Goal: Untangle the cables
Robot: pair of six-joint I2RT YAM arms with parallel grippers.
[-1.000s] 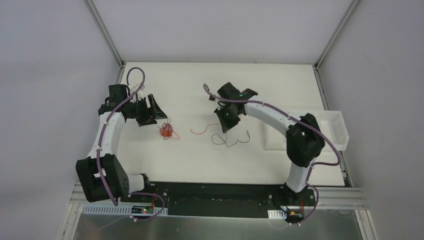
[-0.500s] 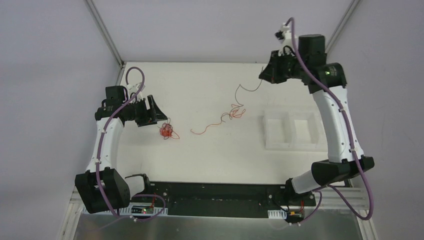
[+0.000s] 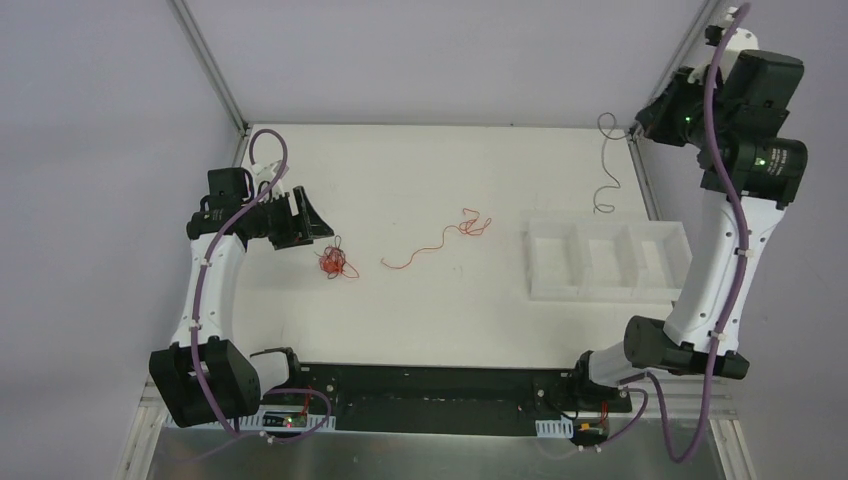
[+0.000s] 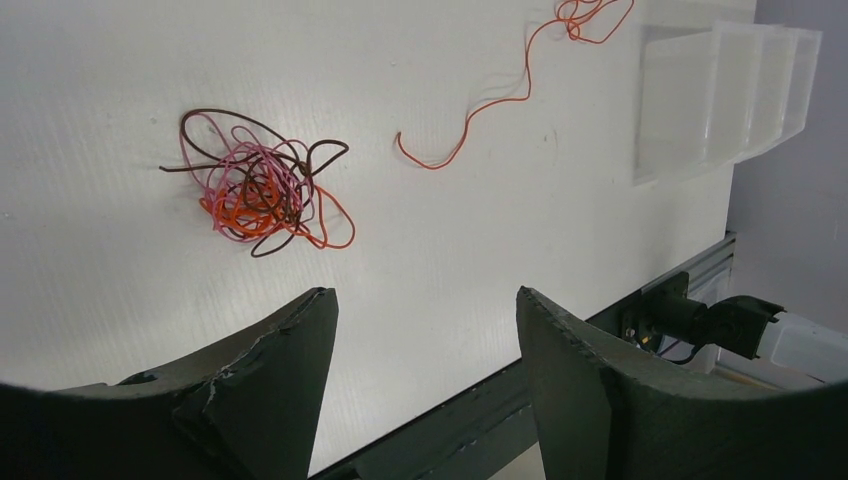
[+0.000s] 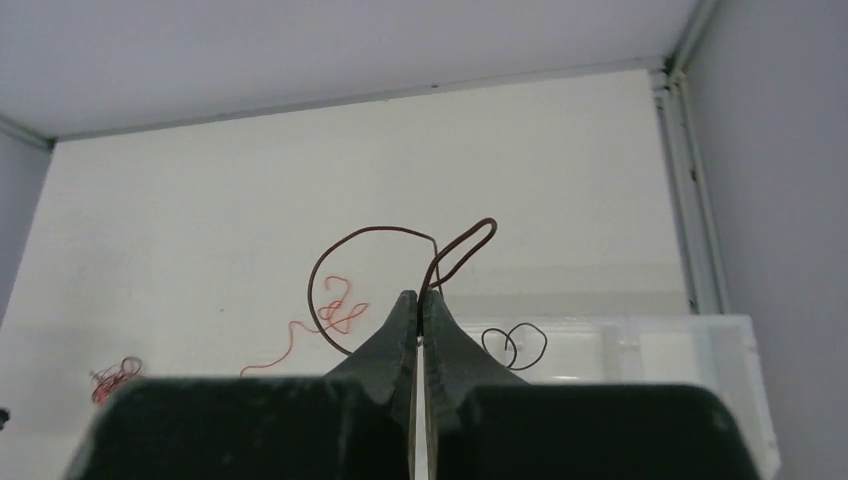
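A small wad of red-orange, pink and dark cables (image 3: 335,262) lies on the white table, also in the left wrist view (image 4: 260,190). My left gripper (image 3: 318,225) is open and empty just left of the wad, above the table (image 4: 425,300). A loose red-orange strand (image 3: 440,240) lies mid-table (image 4: 500,90) (image 5: 320,320). My right gripper (image 3: 640,128) is raised high at the far right corner and is shut (image 5: 420,295) on a thin dark wire (image 3: 603,170), which loops and hangs from its tips (image 5: 400,235).
A clear plastic tray (image 3: 605,262) with three compartments sits at the right of the table (image 5: 650,350) (image 4: 720,90). A dark curl (image 5: 515,345) shows over the tray; I cannot tell whether it lies inside. Aluminium frame posts stand at the far corners.
My right arm has swung from mid-table up to the far right corner, lifting the dark wire clear of the red-orange strand. The left arm and the wad have barely moved.
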